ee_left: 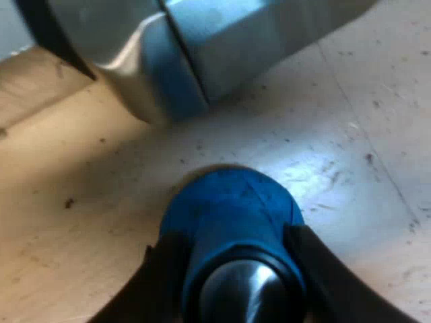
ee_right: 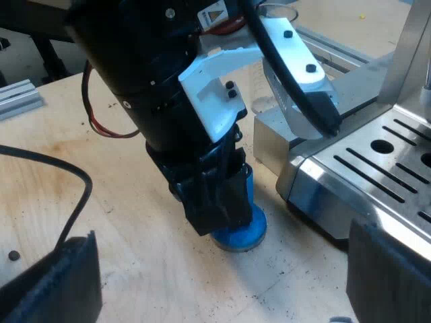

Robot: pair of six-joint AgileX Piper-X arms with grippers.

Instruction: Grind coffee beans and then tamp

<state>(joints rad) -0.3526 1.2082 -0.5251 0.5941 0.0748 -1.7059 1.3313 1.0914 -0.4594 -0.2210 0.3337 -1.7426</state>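
Observation:
A blue tamper [ee_left: 232, 212] with a metal core stands on the wooden table [ee_left: 81, 202], its base [ee_right: 241, 235] flat on the wood beside the espresso machine's [ee_right: 377, 161] lower corner. My left gripper [ee_left: 234, 243] is shut on the tamper, one black finger against each side of it. From the right wrist view, the left gripper [ee_right: 215, 202] comes down to the tamper at a slant from the upper left. My right gripper [ee_right: 222, 289] hovers open above the table near the tamper, its fingers [ee_right: 50, 286] far apart with nothing between them.
The machine's slotted metal drip tray [ee_right: 397, 151] is close to the tamper, and its shiny corner [ee_left: 175, 60] is just beyond it. A small metal block [ee_right: 269, 141] stands against the machine. Coffee specks dot the wood. An aluminium rail [ee_right: 20, 94] lies farther off.

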